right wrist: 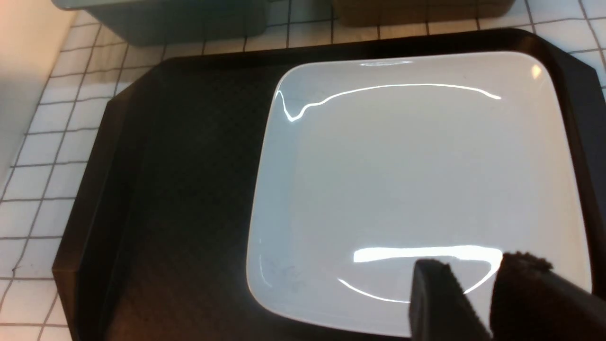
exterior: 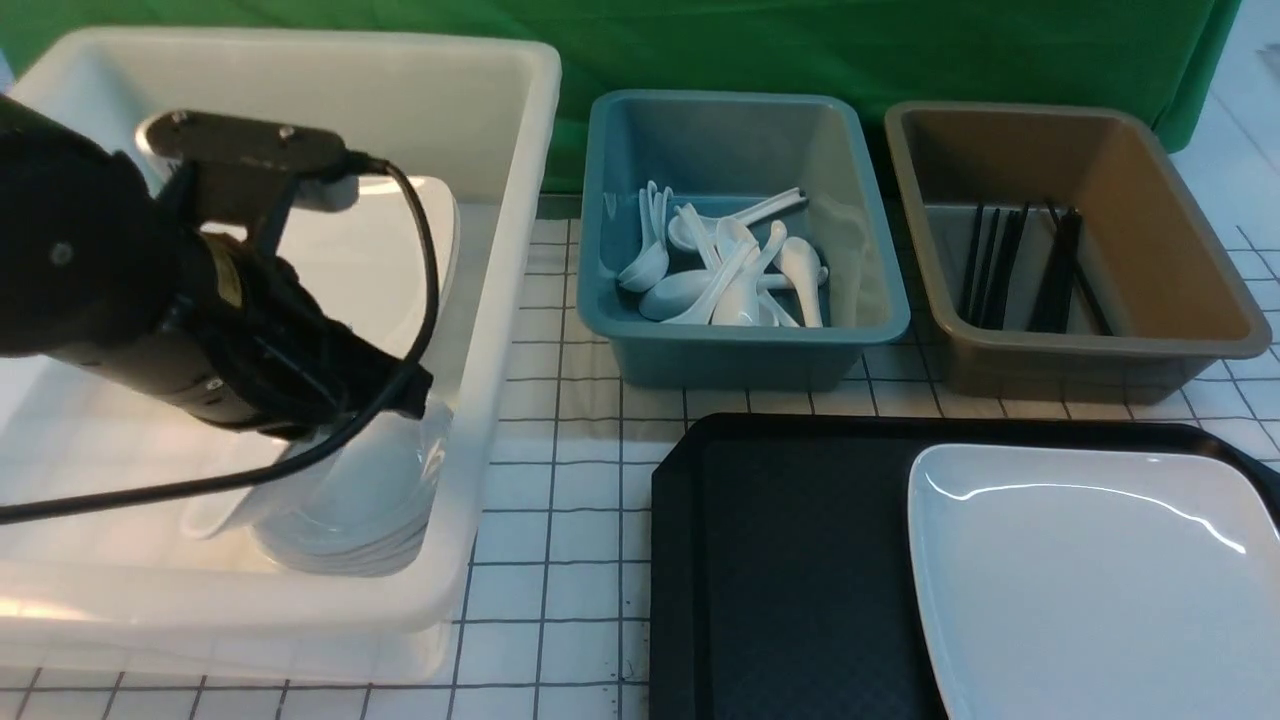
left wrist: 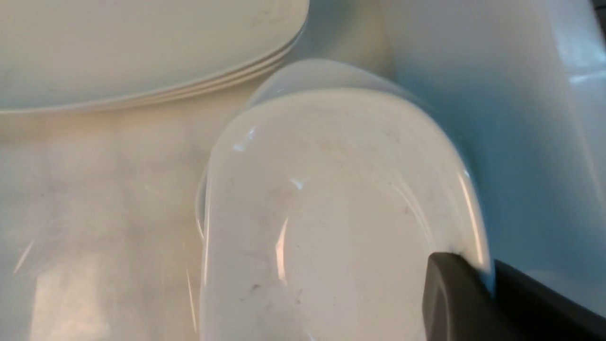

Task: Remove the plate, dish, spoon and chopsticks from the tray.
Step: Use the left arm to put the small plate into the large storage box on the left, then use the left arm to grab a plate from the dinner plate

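A: The left claw (left wrist: 473,267) is pinched tight on the dish (left wrist: 331,213) by its rim, down in the white tub (exterior: 480,130)
B: The plate (exterior: 1090,580) sits on the tray (exterior: 780,560), with the right claw (right wrist: 473,267) parted and empty above it. It's glossy, slick, breakable: I'd take its raised rim

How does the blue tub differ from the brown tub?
The blue tub holds white spoons; the brown tub holds black chopsticks. The blue tub stands to the left of the brown tub. Its spoons lie heaped, the brown tub's chopsticks roughly parallel. Both are rectangular, open-topped, and stand beyond the black tray.
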